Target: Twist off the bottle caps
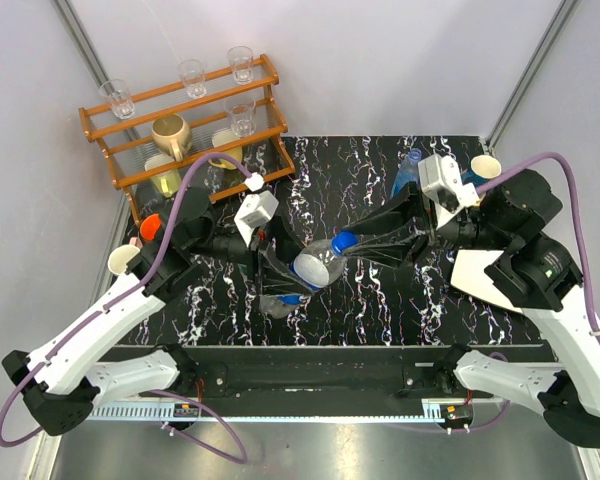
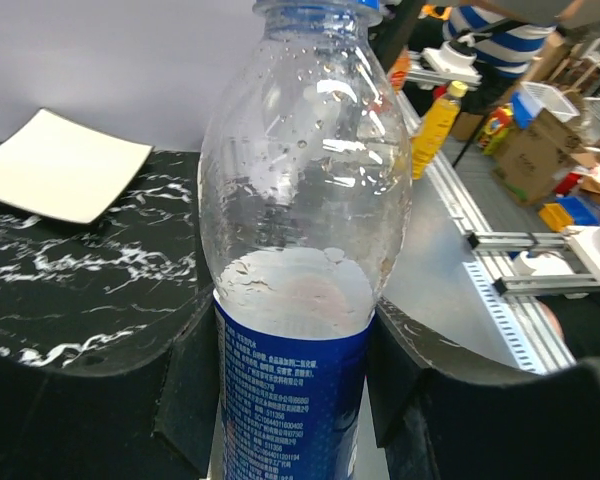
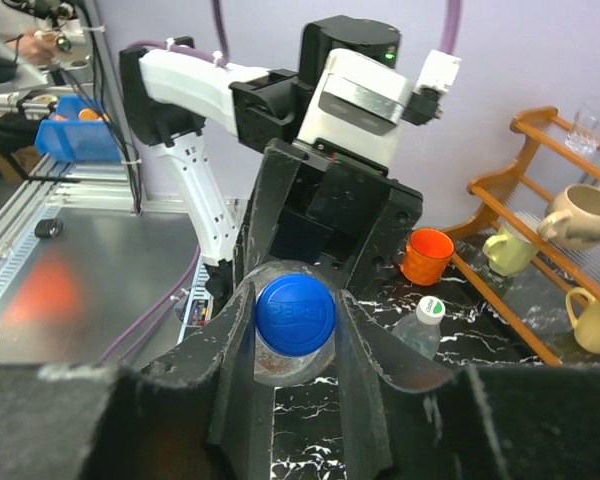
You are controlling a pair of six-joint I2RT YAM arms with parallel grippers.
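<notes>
Nearest, the left gripper (image 2: pixel 292 375) is narrow, clamped on the blue label of the clear bottle (image 2: pixel 300 200). The bottle is held between both arms. The right gripper (image 3: pixel 295 330) is pinched narrow around its blue cap (image 3: pixel 294 312).

Only the right wrist view shows the cap face, plus the green-capped bottle (image 3: pixel 421 322) past the left gripper. Only the top view shows the blue bottle (image 1: pixel 408 168) behind the right wrist.

Counts: four bottles, four glasses (image 1: pixel 191 76) on the rack (image 1: pixel 265 140), six mugs (image 3: pixel 580 215), one plate (image 1: pixel 485 282) beside the right gripper.

The table (image 1: pixel 350 310) front edge is nearer the arm bases than the left gripper. There is bare marble beyond both grippers.
</notes>
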